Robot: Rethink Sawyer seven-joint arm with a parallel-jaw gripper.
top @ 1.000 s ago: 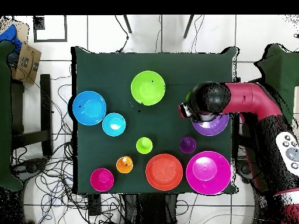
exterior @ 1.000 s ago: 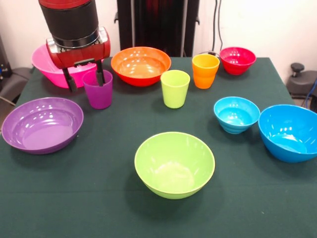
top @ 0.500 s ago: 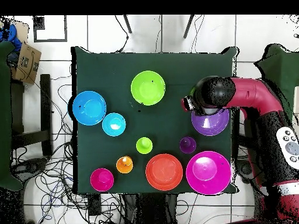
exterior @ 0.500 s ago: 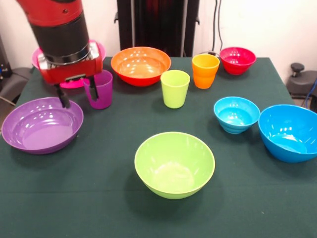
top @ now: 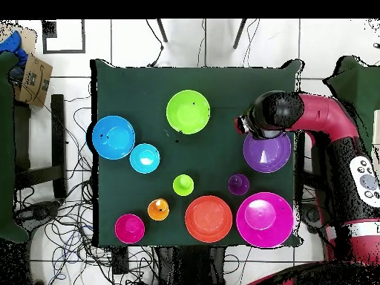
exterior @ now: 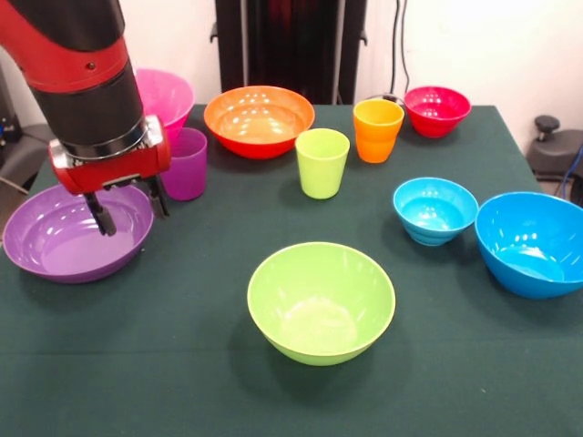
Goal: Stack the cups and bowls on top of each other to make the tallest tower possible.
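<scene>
Front view: gripper (exterior: pixel 127 205) is hanging in front of the shallow purple bowl (exterior: pixel 77 228), fingers spread wide and holding nothing, tips sitting well above rim height, both off the bowl on its near side. Looks like the approach step for a bowl pick, w/ no stacking done yet; every piece is sitting alone on the table (exterior: pixel 182 364). Next move prob. needs a shift to the rim and a drop so one finger goes inside the rim and one outside, then a pinch on the thin wall. Arm is coming down from upper left, wrist near vertical, slightly tilted. Purple cup (exterior: pixel 185 164) is standing upright just behind the gripper, apart from it. Pink bowl (exterior: pixel 164 96) is behind that; orange bowl (exterior: pixel 260 120), lime cup (exterior: pixel 322 162), orange cup (exterior: pixel 377 129), red bowl (exterior: pixel 437 110) are running along the back. Lime bowl (exterior: pixel 321 302) is in front, light blue bowl (exterior: pixel 434 209) and big blue bowl (exterior: pixel 533 242) at right.

Overhead view: arm (top: pixel 326 119) is reaching in from the right edge, wrist head covering the purple bowl's (top: pixel 269 154) top rim. Fingers aren't showing here.
</scene>
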